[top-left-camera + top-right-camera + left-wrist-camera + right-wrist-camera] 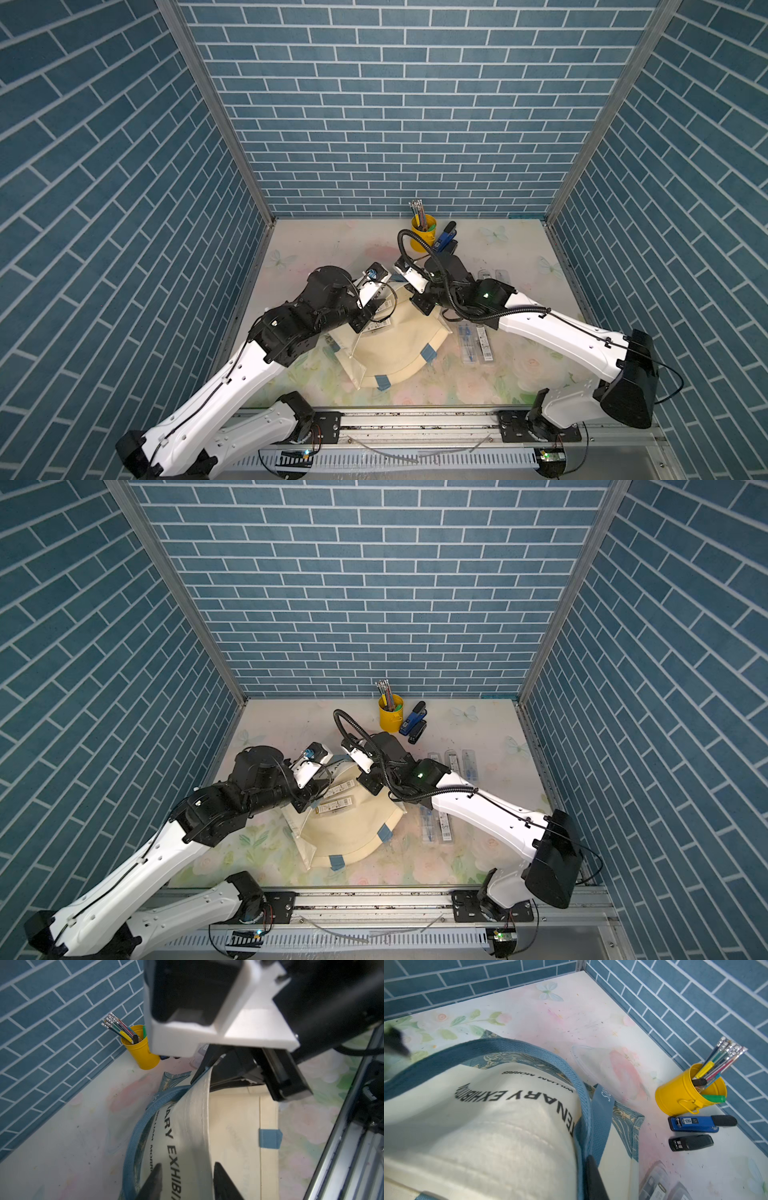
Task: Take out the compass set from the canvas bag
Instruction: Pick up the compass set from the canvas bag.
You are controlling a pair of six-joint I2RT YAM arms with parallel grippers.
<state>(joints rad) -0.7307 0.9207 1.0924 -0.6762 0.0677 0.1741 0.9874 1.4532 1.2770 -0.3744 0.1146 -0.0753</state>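
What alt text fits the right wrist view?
A cream canvas bag with blue straps and black lettering fills the foreground, its edge pinched by the right gripper. Beyond it, a yellow pencil cup, blue stapler and black stapler sit by the tiled wall.

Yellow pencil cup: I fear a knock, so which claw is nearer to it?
Right. The right claw pinches the rim of the canvas bag in front of the yellow pencil cup; the left claw straddles that rim farther off.

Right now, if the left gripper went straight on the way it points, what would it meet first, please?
Most likely the canvas bag: its raised cream panel lies between the parted fingers of the left gripper. Farther along, the right gripper pinches the bag's rim, though depth is unclear.
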